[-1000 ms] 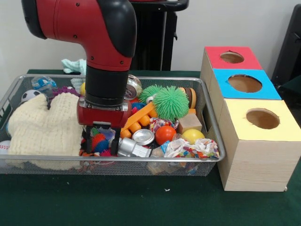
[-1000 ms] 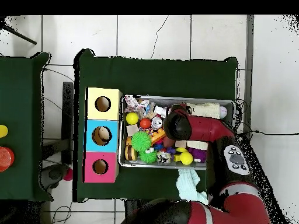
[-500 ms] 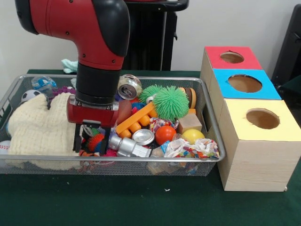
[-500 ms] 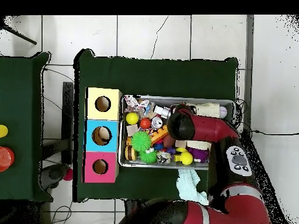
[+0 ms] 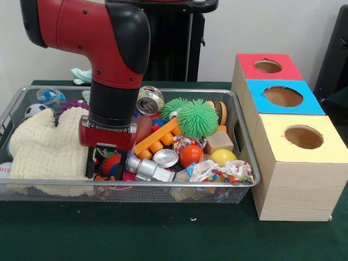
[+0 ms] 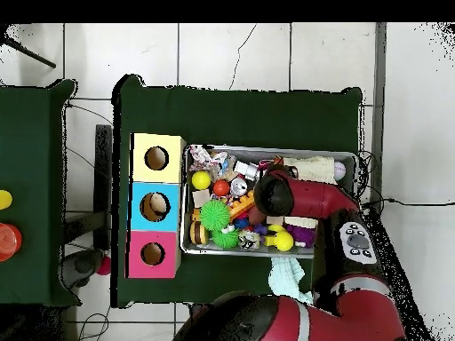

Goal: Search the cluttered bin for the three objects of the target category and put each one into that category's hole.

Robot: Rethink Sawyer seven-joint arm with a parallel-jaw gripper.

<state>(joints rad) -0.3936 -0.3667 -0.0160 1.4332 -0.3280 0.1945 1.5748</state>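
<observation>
Front view: I see the gripper (image 5: 104,162) down in the wire-mesh bin (image 5: 246,157), black fingers spread around a spiky orange-and-blue ball (image 5: 111,162), no contact I can confirm. Fuzzy cream cloth (image 5: 49,147) just left of it, smooth metal cylinder (image 5: 148,170) just right. Versus half a second ago, arm barely shifted right.

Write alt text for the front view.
A red and black robot arm reaches down into a wire mesh bin crammed with toys, its gripper low among them beside a cream knitted cloth. To the picture's right stand three wooden boxes with round holes, topped red, blue and yellow.
</observation>
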